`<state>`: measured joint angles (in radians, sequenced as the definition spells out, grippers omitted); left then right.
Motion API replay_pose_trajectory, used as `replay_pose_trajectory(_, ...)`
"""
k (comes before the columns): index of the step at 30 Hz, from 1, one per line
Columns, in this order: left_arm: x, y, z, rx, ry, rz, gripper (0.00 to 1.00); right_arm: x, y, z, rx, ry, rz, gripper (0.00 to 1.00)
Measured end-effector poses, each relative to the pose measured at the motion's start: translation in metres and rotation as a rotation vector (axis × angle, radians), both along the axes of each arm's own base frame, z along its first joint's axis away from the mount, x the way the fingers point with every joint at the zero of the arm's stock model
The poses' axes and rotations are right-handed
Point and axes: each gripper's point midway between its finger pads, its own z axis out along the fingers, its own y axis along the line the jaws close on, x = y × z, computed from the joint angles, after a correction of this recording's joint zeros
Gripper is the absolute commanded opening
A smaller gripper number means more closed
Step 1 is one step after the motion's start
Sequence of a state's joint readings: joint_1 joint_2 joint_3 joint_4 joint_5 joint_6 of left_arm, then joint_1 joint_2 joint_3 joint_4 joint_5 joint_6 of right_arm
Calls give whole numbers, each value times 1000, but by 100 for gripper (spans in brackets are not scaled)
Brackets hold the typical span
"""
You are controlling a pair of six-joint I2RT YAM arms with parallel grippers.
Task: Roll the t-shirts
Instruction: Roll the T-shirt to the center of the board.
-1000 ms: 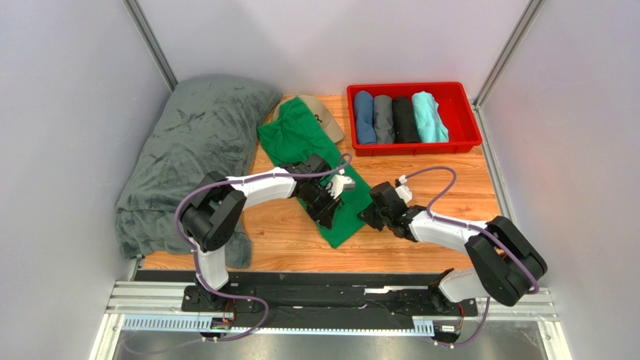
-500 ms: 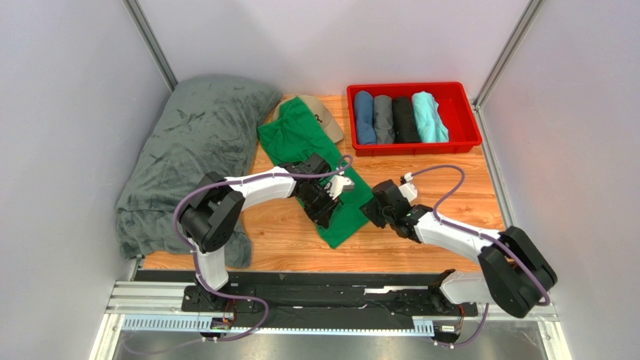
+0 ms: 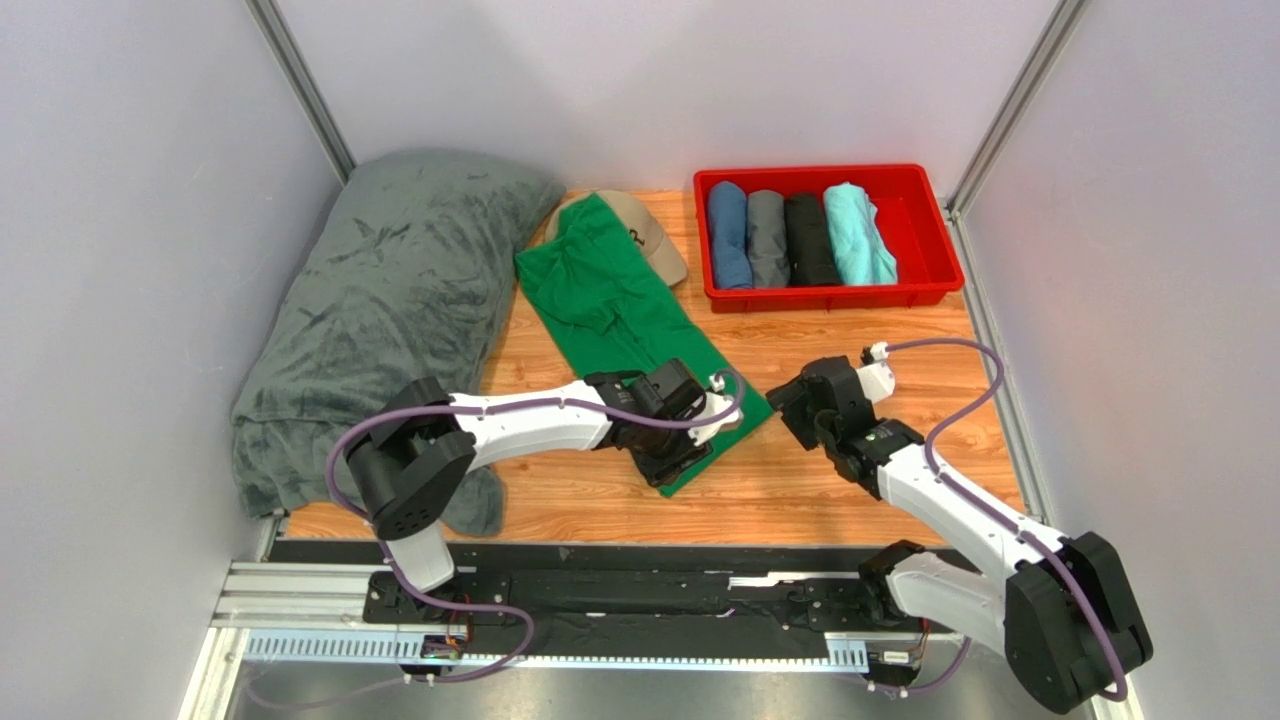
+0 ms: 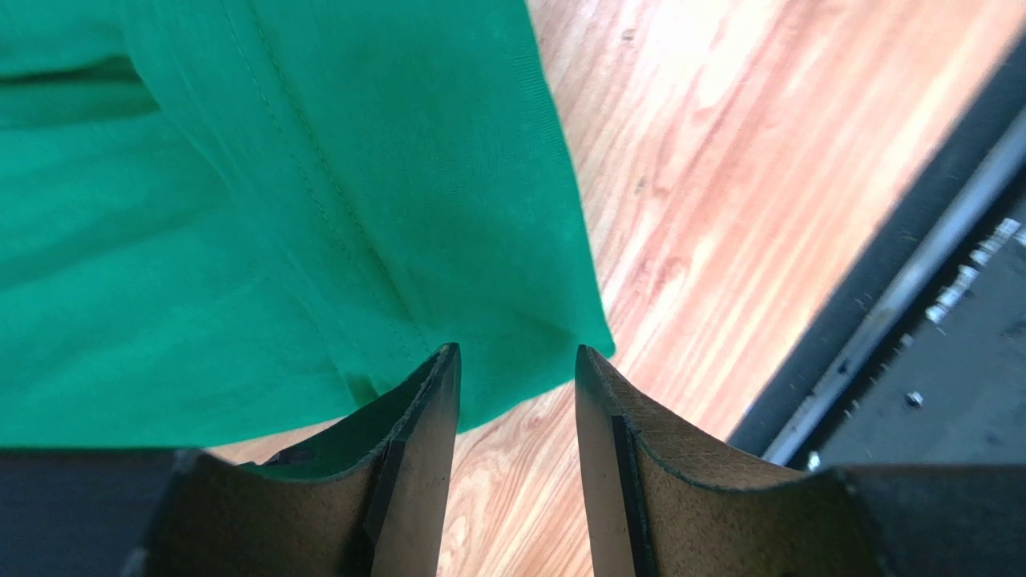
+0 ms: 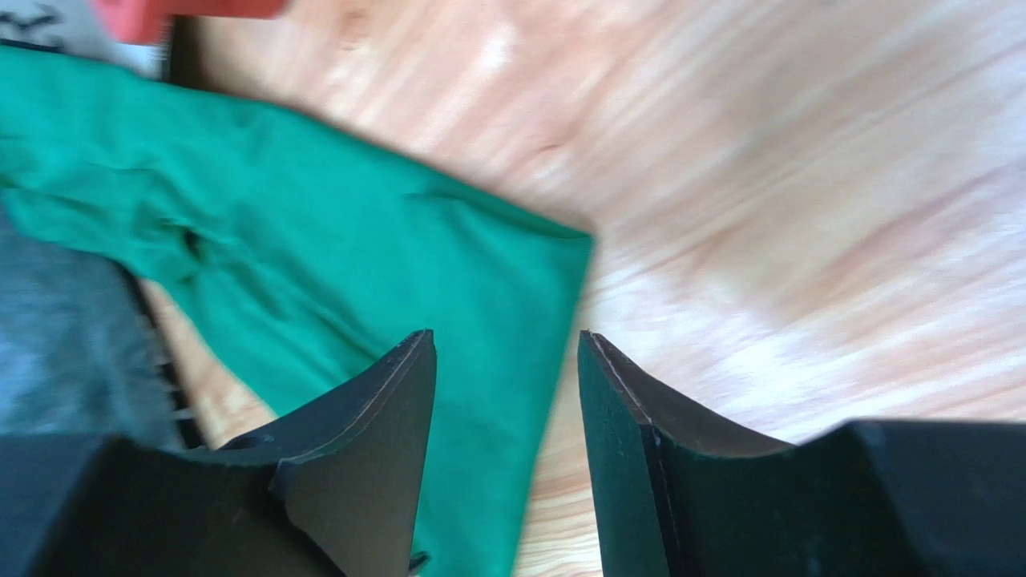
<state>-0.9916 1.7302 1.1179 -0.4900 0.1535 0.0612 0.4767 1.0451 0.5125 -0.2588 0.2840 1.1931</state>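
The green t-shirt is laid out flat as a long folded strip, set diagonally on the wooden table. Its far end is overlapped onto the tan cap, and its near end is pointed toward the arm bases. No part of it is seen rolled.

The left gripper is held low over the near end of the strip. Its 2 fingers are parted by a moderate gap and nothing is gripped between them. In the left wrist view, one finger is seen over the hem of the green cloth and the other over bare wood, with the shirt's corner just ahead of the tips.

The right gripper is positioned just beside the strip's right edge. Its fingers are likewise spread moderately, with nothing held. In the somewhat blurred right wrist view, one finger is seen over green cloth and the other over bare wood.

At the far right of the table, a red tray is placed. 4 rolls are packed side by side in it: a blue shirt, a grey shirt, a black shirt and a turquoise shirt.

A dark-grey blanket is heaped along the left side.
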Motion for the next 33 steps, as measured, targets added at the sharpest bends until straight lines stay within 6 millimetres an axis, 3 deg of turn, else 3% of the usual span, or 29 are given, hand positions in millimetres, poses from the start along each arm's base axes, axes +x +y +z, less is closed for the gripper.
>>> replay_pose_trajectory(5, 4, 2, -12, 59, -68, 66, 52, -9, -8, -25, -44, 58, 19, 52)
replay_pose_trajectory(16, 1, -9, -10, 61, -138, 89, 63, -10, -5, -57, -92, 131, 78, 56)
replay_pose_trajectory(33, -13, -12, -5, 29, -145, 72, 69, 15, 11, -57, -70, 97, 103, 55)
